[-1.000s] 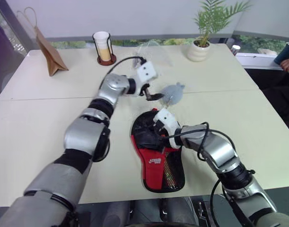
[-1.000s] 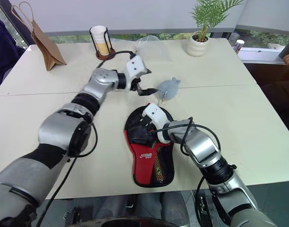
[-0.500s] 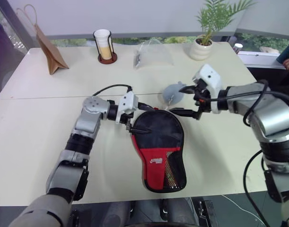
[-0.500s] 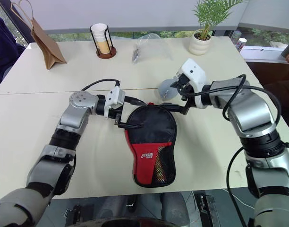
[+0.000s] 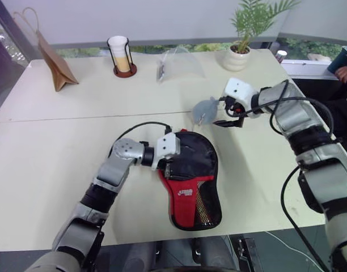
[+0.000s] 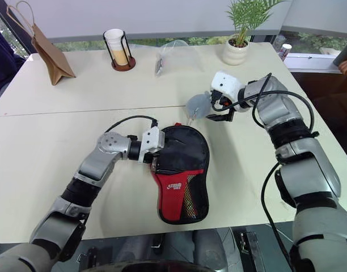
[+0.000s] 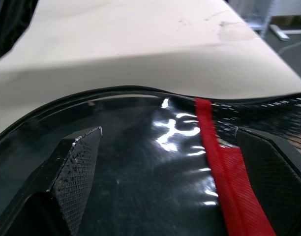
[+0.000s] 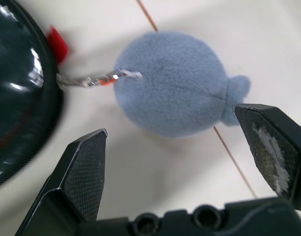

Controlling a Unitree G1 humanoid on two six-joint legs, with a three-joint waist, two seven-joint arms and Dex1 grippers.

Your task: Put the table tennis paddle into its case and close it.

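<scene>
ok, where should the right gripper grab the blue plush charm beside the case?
Pinch the blue plush charm across its round body, coming from the side away from the case. The open right gripper faces it there; the metal chain leaves on the case side, and the end nub looks too small.

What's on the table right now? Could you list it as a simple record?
case: black and red, flat on the table
left gripper: open, at the case's edge
right gripper: open, beside a grey plush toy
toy: chained to the case's top
far side: paper bag, cup, plant
</scene>
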